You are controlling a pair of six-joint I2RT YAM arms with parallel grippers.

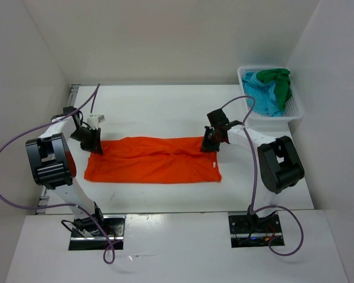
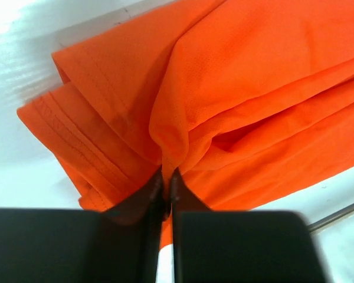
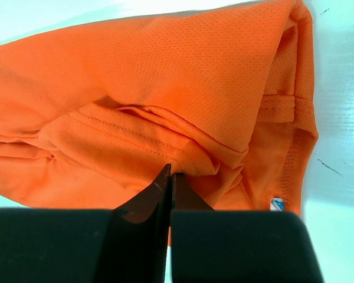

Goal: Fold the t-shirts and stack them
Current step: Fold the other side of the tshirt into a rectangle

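Orange t-shirt [image 1: 153,160] lies folded into a long band on the white table [image 1: 159,106], stretched between the two grippers with most of its cloth on their near side, towards the arm bases. The left gripper [image 1: 94,141] sits at the band's far left corner. In the left wrist view its jaws stand almost together, and a raised ridge of orange mesh runs up from between the tips, so it is clenched on a pinch of the shirt. Just to the left of those tips the stitched hem layers fan out flat on the table.

The right gripper [image 1: 210,141] sits at the band's far right corner, well apart from the left one with the shirt's whole length between them. In the right wrist view its jaws are pressed tight together, with a seamed fold of the orange cloth caught at the tips. To the right of the tips and a little nearer the camera, a small white-and-blue label [image 3: 276,204] shows by the shirt's edge.

Beyond the right gripper and out to its right, a white mesh basket [image 1: 295,109] stands in the table's far corner. The dark green t-shirt [image 1: 278,79] and the turquoise t-shirt [image 1: 264,97] are bundled together inside it, crumpled, the green one lying over the turquoise.
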